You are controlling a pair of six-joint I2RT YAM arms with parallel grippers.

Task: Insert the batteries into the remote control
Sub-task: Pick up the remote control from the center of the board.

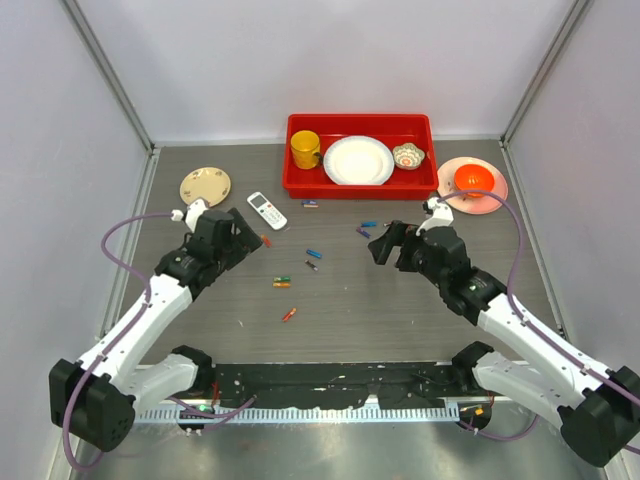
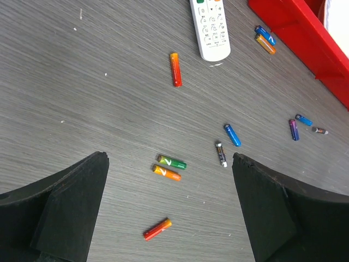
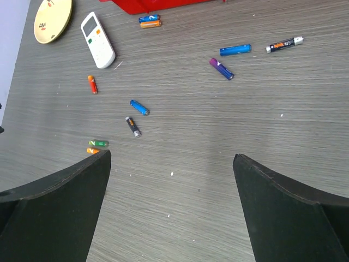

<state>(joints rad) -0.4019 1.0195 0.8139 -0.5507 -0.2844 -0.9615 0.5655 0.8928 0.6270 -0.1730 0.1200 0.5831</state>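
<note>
Both end effectors hang low over the tabletop point(image 1: 400, 310). The left end effector point(image 2: 170, 158) and the right end effector point(image 3: 172, 155) are each spread wide, with nothing between the fingers. Batteries point(image 1: 283, 282) in blue, green, orange and red lie flat and scattered on the dark grey wood-grain surface between them, pointing every which way. Their label print is too small to read. Farther off, left of centre, the remote control point(image 1: 267, 210) lies buttons up, just near the red tray point(image 1: 360, 191). Its long axis slants from far left to near right, with the screen end far. Its button lettering cannot be made out. Pale walls close in the tabletop on three sides.
</note>
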